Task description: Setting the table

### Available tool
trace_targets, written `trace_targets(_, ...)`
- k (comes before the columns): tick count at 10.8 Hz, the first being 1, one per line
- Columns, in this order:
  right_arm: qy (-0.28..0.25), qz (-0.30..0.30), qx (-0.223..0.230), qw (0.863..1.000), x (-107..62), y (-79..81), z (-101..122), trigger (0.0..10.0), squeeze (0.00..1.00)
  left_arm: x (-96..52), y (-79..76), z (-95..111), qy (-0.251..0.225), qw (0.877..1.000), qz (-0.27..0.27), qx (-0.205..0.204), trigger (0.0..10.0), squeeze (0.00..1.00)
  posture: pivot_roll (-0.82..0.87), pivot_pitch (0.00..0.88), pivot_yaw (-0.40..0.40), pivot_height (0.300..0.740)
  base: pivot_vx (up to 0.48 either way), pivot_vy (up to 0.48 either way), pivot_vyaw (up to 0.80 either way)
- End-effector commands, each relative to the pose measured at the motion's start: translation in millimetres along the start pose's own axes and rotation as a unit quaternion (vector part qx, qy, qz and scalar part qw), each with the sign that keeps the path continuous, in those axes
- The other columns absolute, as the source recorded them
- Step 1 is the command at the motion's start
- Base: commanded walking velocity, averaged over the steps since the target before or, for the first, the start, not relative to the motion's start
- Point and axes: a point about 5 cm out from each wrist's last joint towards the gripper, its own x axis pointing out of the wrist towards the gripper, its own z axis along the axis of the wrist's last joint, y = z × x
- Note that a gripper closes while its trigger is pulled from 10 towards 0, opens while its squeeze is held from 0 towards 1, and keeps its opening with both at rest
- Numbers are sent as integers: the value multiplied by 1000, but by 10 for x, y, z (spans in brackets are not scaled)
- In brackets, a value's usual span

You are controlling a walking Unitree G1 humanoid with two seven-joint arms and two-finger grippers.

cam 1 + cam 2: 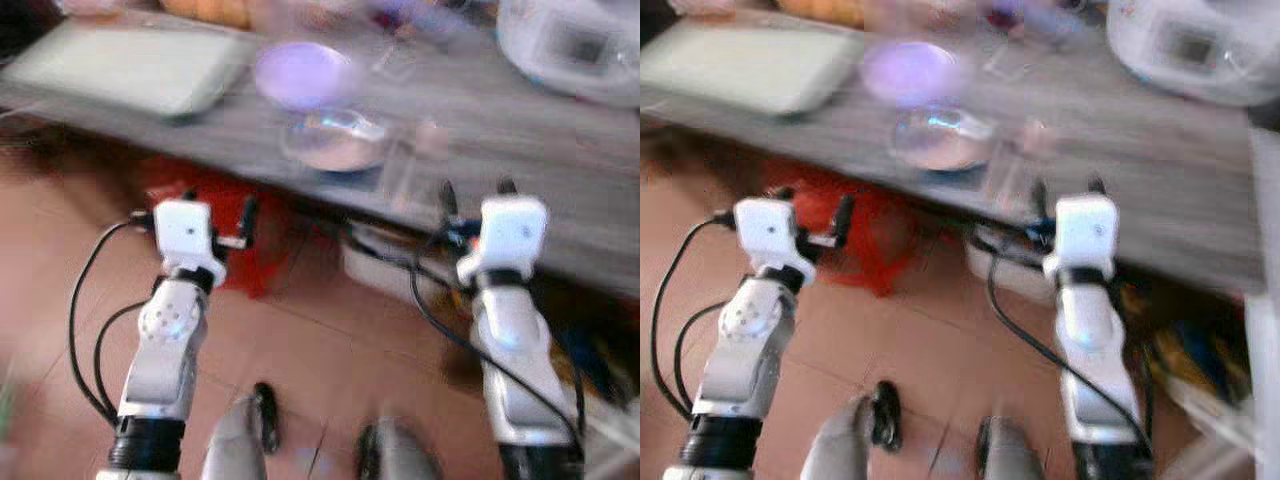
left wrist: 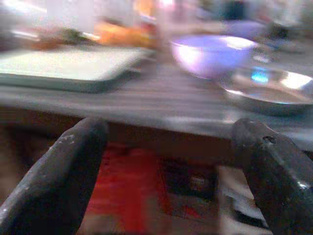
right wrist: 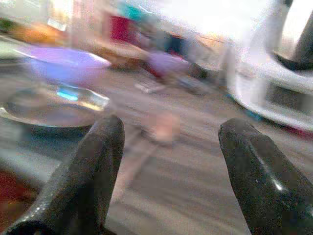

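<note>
I see a lilac bowl (image 1: 296, 73), a shallow metal plate (image 1: 335, 138), a pale green tray (image 1: 125, 66), grey wood-grain table (image 1: 520, 150), terracotta floor tiles (image 1: 310, 340), and a white cooker (image 1: 575, 45).

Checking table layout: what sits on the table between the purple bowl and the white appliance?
In the left eye view, blurred clutter and bare grey tabletop lie between the purple bowl and the white appliance.

Grey counter over a tiled floor

A long grey wood-grain counter (image 1: 560, 170) crosses the blurred view; below it lies a reddish-brown tiled floor (image 1: 330, 350), shadowed beneath the counter's edge.
</note>
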Motion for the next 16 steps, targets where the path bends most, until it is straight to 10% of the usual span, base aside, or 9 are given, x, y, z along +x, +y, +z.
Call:
trace_targets(1, 11, -6, 2, 1000, -55, -4, -54, 10000, 0, -31, 21, -79, 21, 1000, 4, 4, 10000, 0, -59, 183, 38, 740, -270, 0, 0)
trace_targets(16, 29, -13, 14, 999, -31, 33, -122, 10000, 0, -78, -29, -84, 24, 999, -35, -14, 10000, 0, -46, 194, 40, 740, -34, 0, -358)
